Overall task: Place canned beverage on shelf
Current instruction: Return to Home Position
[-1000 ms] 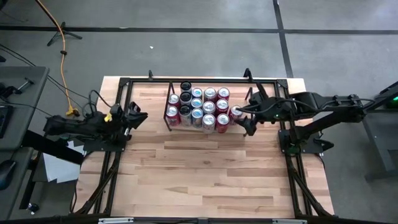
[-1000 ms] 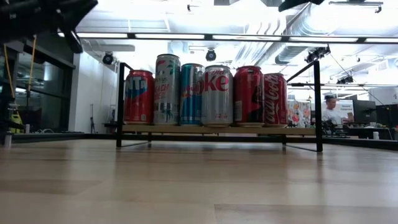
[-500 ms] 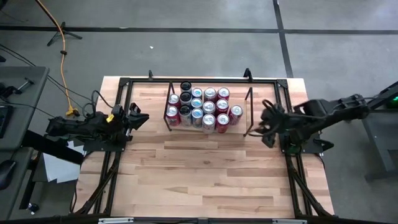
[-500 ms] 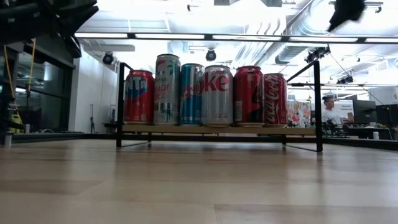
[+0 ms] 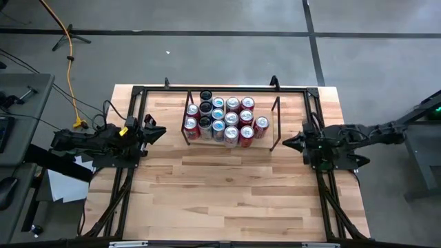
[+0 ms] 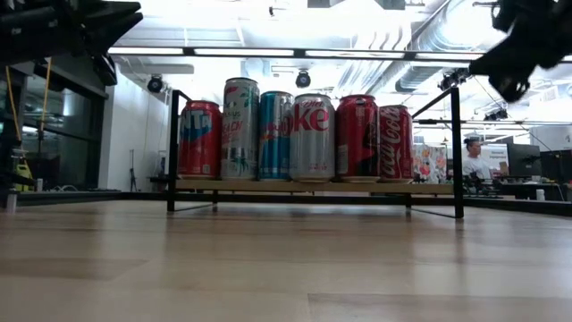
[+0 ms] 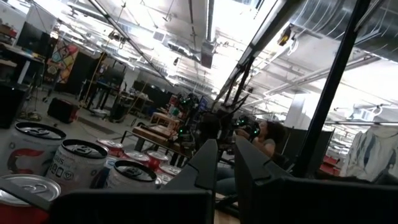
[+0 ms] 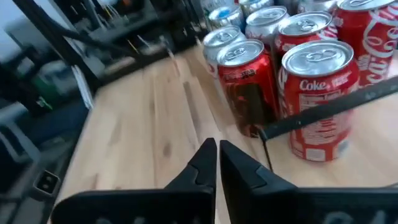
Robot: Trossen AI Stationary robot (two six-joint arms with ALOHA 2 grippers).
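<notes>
Cans (image 5: 224, 121) on shelf (image 5: 277, 114) at desk (image 5: 227, 196) rear, several rows in high view, front six only in low view, right end effector (image 5: 285, 144) beside shelf, fingers together, empty, left end effector (image 5: 160, 130) at desk edge, likewise.

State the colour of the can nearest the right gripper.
The can is red with white lettering; clearest in the right wrist view.

Left arm (image 5: 96, 141): lying folded low at 9 o'clock, pointing toward 3 o'clock.
Left gripper (image 5: 157, 131): fingers (image 7: 208, 163) sitting nearly together.
Right arm (image 5: 358, 134): lying low at 3 o'clock, pointing toward 9 o'clock.
Right gripper (image 5: 288, 143): fingers (image 8: 205, 163) sitting pressed close.
</notes>
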